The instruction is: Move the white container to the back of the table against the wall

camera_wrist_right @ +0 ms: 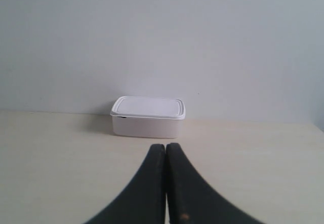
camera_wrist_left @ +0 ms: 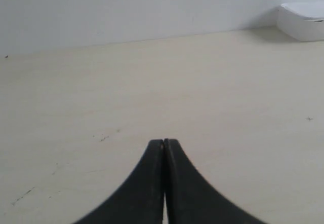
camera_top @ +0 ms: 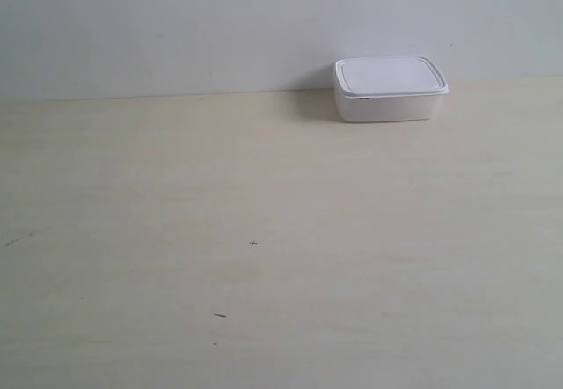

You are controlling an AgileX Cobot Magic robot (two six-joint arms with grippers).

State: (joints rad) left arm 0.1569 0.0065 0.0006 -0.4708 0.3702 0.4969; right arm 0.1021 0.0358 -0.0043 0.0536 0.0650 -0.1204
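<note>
The white container [camera_top: 387, 90] sits lidded at the back of the table [camera_top: 264, 231], close against the wall [camera_top: 220, 19]. The right wrist view shows it straight ahead as the white container [camera_wrist_right: 148, 116], some way beyond my right gripper [camera_wrist_right: 165, 146], which is shut on nothing. My left gripper [camera_wrist_left: 164, 142] is also shut and empty, with the white container [camera_wrist_left: 304, 21] far off near that picture's edge. No arm shows in the exterior view.
A few tiny dark specks [camera_top: 253, 244] mark the pale table top. The wall [camera_wrist_right: 162, 41] runs along the whole back edge of the table.
</note>
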